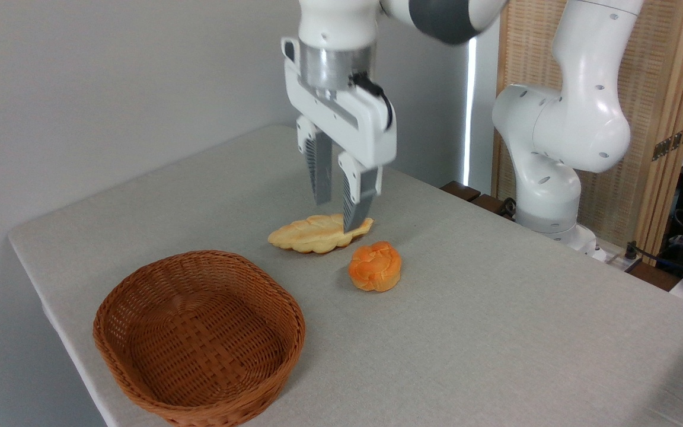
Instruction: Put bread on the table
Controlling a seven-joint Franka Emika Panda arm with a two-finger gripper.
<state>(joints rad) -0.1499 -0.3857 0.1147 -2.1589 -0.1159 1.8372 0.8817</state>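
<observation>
Looking at the centre of the frame, I am seeing the bread [375,265] already lying on the table [495,308], just right of the pale braided loaf [316,232] and well apart from the empty basket [199,338] at lower left. The gripper [338,204] is hanging above the loaf, its jaws wide apart and holding nothing. I am judging the placing finished; the next move only calls for lifting the arm clear.

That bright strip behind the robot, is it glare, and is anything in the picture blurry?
In the camera view, the bright strip is overexposed light beside the woven screen; the gripper looks slightly soft; the orange bun and basket are sharp, casting faint, soft shadows on the table.
</observation>
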